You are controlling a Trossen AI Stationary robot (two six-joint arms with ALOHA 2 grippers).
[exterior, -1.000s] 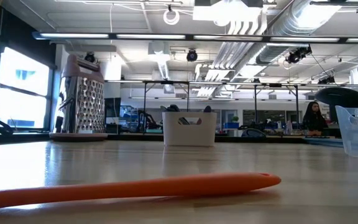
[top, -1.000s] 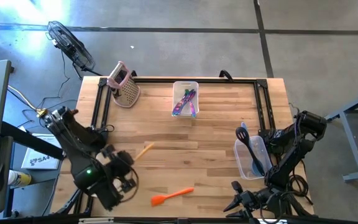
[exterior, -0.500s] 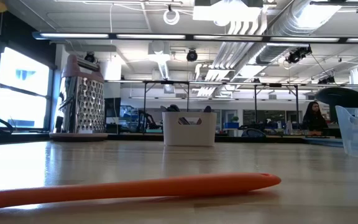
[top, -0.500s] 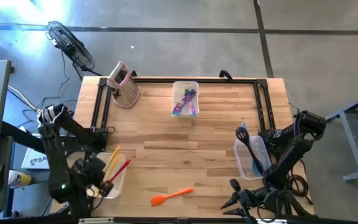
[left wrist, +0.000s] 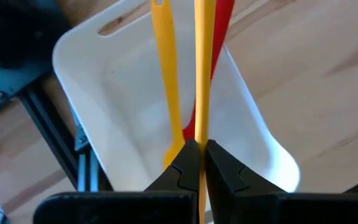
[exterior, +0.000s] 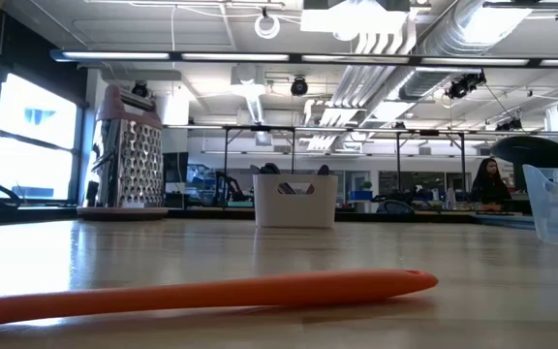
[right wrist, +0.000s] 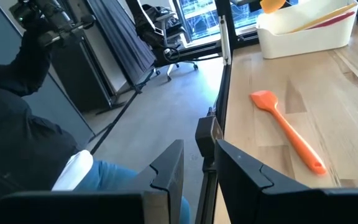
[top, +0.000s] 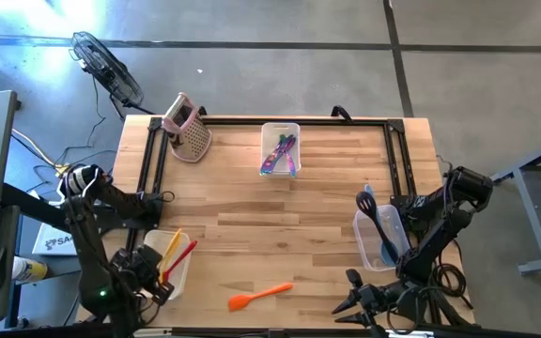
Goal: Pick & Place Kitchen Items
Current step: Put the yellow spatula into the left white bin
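- The table (top: 280, 207) carries a grater (top: 188, 129) at its far left corner.
- A bin of utensils (top: 280, 150) stands to the right of the grater, at the far edge.
- Another bin (top: 380, 239) sits at the right edge, holding utensils.
- A third bin (top: 169, 261) sits near the left front, with utensils in it.
- A spatula (top: 261, 296) lies on the table to the right of that third bin.

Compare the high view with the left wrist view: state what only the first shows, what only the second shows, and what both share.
Only the high view: the orange spatula lying loose on the table, the pink grater, two more bins holding utensils, and the right gripper at the near edge.
Only the left wrist view: the left gripper shut on a yellow-orange utensil.
Both: the white bin with yellow and red utensils in it.
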